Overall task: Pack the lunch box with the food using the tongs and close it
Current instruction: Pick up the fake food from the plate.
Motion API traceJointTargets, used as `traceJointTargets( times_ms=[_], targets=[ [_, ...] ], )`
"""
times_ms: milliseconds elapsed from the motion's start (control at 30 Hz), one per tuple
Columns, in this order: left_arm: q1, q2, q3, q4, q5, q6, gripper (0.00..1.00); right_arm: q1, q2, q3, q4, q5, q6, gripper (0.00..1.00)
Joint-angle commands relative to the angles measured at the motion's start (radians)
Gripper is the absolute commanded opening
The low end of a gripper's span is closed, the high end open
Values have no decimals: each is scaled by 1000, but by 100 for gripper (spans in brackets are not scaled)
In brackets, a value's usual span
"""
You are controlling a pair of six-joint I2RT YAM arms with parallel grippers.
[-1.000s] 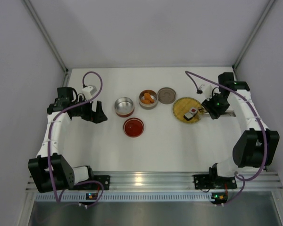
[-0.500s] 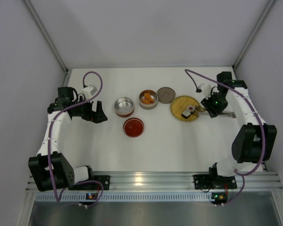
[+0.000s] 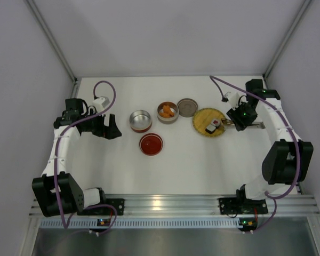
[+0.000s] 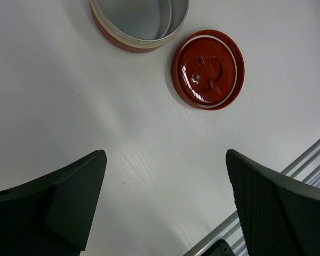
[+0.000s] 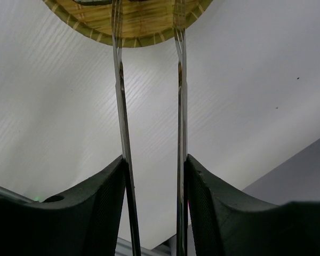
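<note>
Right claw (image 5: 154, 166) pinches the tongs (image 5: 120, 96), arms reaching forward over the plate (image 5: 149, 24).

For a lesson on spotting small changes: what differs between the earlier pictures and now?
The right end effector, gripping the tongs, edged left, and the woven plate with its rolls slid slightly left too. The left end effector, empty tin, food tin and red lid stayed put.

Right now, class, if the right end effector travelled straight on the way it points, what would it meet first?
The round woven plate: the tongs gripped by the right end effector reach over its rim. The white rolls there probably come next, though depth is unclear.
</note>
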Motion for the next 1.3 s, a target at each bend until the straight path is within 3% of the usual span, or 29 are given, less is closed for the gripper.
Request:
traceJointTargets(
  times_ms=[0, 867, 1267],
  targets=[
    [7, 11, 13, 27, 28, 2, 98, 9, 8, 42, 52, -38, 9, 46],
    [7, 21, 9, 33, 16, 11, 98, 73, 85, 87, 71, -47, 33, 45],
    [5, 15, 12, 38, 20, -7, 98, 73, 30, 197, -5, -64, 50, 25]
  ],
)
